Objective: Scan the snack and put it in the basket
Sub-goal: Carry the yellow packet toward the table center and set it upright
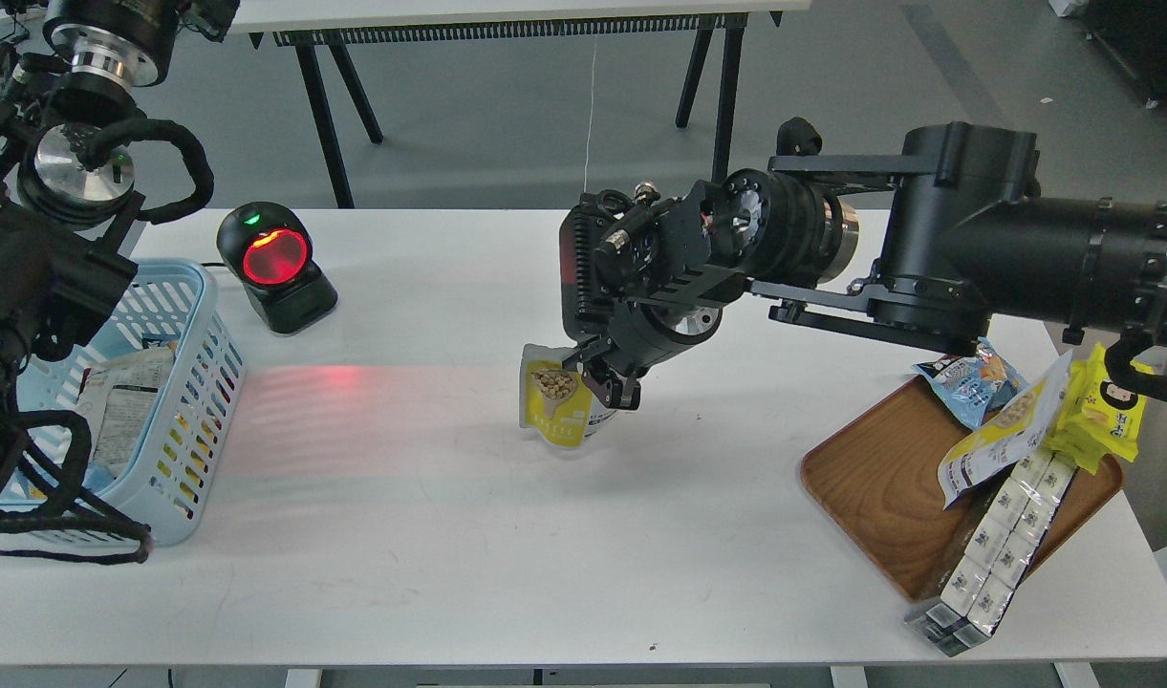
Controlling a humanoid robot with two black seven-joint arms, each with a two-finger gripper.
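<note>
The snack (pixel 552 400) is a yellow and pale pouch with a round picture of beige balls. It hangs upright just above the middle of the white table (pixel 468 535). My right gripper (pixel 597 375) is shut on its right edge, its arm reaching in from the right. The light blue slotted basket (pixel 186 401) stands at the left table edge with several packets inside. My left arm is the dark mass over the basket at far left; its gripper cannot be made out.
A black barcode scanner (pixel 274 268) glows red at the back left and casts red light across the table toward the pouch. A brown wooden tray (pixel 889 487) at right holds a blue bag, a second yellow pouch, a cartoon-face packet and boxed snacks.
</note>
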